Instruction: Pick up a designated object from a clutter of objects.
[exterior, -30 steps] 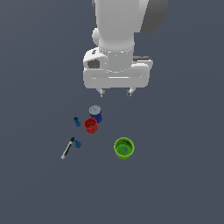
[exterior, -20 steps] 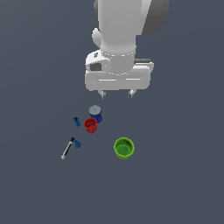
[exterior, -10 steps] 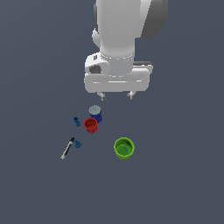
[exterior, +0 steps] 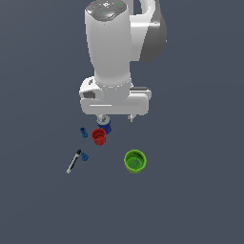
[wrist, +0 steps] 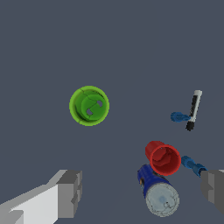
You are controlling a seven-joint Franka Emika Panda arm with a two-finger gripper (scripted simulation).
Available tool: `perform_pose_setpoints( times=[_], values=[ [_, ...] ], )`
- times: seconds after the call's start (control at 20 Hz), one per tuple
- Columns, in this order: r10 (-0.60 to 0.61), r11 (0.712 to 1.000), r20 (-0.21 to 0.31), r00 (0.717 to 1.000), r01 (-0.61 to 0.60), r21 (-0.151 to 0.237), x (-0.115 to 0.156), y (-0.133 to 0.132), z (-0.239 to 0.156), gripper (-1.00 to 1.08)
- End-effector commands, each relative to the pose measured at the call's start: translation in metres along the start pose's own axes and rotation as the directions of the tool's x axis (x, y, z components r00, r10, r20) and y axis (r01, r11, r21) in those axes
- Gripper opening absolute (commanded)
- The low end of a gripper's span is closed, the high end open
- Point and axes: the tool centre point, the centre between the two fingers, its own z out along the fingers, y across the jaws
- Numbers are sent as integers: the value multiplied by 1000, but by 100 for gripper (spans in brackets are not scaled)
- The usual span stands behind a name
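The clutter lies on the dark floor. The designated object (wrist: pixel 178 117) (exterior: pixel 85 156), a tiny stubby dark-blue piece wider at one end, rests right beside the black-and-white marker (wrist: pixel 193 110) (exterior: pixel 73 161). A longer tiny blue piece (wrist: pixel 192 165) (exterior: pixel 84 132) lies by the red cup (wrist: pixel 163 158) (exterior: pixel 99 137). The blue grey-topped can (wrist: pixel 157 191) (exterior: pixel 106 126) stands against the red cup. The green cup (wrist: pixel 89 105) (exterior: pixel 135 160) stands apart. My gripper (exterior: pixel 116 117) (wrist: pixel 141 190) hangs open above the can and red cup, holding nothing, well clear of the designated object.
The arm's white body (exterior: pixel 114 57) blocks the floor behind the clutter in the exterior view and partly covers the can. Dark floor surrounds the items on all sides.
The arm has come down toward the clutter and shifted slightly to the exterior view's left. The objects have not moved, and the fingers remain spread.
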Motion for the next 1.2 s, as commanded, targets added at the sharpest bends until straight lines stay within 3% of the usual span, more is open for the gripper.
perform_pose_setpoints(
  times=[0.0, 0.65, 1.15],
  values=[
    [29, 1000, 1, 1000, -29, 1, 8, 16, 17, 100],
    [207, 978, 4, 978, -207, -11, 35, 126, 134, 100],
    [267, 963, 4, 964, -267, -25, 33, 168, 178, 100]
  ],
)
